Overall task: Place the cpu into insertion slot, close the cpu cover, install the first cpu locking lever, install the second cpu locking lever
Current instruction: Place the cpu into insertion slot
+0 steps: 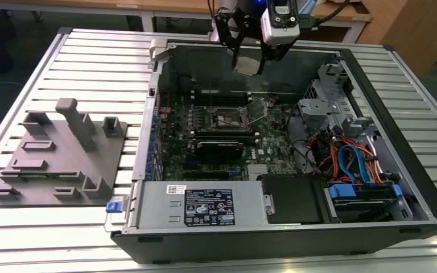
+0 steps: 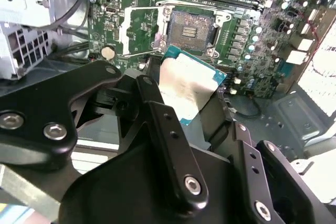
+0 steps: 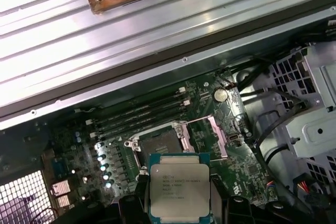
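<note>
My gripper (image 1: 247, 61) hangs over the far part of the open computer case, shut on the cpu (image 1: 247, 64). The cpu (image 2: 185, 88) is a silver-topped square chip with a green edge, clamped between the black fingers (image 2: 148, 98) in both wrist views. It is in the air, above and apart from the insertion slot (image 2: 192, 27), a dark square socket on the green motherboard (image 1: 268, 151). The socket (image 3: 159, 144) is bare, with the cpu (image 3: 179, 189) nearer the camera. The cpu cover (image 3: 219, 136) stands swung open beside the slot, and thin locking levers (image 2: 137, 54) stick out loose.
Long black memory slots (image 3: 137, 115) run alongside the socket. A metal drive cage (image 1: 332, 94) and blue and orange cables (image 1: 351, 162) fill the case on the exterior view's right. A grey fixture block (image 1: 59, 153) stands on the slatted table (image 1: 89, 51) at the exterior view's left.
</note>
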Controlling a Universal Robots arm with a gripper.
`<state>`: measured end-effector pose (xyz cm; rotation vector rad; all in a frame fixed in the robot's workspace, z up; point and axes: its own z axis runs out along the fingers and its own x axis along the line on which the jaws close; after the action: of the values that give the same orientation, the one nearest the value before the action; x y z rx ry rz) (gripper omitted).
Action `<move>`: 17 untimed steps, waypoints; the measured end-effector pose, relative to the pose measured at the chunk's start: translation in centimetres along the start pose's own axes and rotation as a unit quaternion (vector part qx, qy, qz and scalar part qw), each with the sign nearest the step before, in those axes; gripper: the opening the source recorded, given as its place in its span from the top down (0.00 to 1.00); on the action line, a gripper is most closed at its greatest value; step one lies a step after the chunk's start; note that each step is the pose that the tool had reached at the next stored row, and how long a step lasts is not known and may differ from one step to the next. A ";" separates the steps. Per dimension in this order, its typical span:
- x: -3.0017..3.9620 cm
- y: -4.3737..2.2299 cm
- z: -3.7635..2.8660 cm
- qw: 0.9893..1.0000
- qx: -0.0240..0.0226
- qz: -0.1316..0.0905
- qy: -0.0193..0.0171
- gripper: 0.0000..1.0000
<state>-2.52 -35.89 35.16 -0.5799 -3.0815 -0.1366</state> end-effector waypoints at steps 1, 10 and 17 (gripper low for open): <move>0.02 -0.01 0.03 1.000 0.000 0.006 0.000 0.46; 0.07 -0.05 0.30 0.999 -0.001 0.052 -0.004 0.46; 0.08 -0.07 0.46 0.997 -0.001 0.079 -0.007 0.46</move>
<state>-2.62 -35.89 34.70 -0.8242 -3.0324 -0.1367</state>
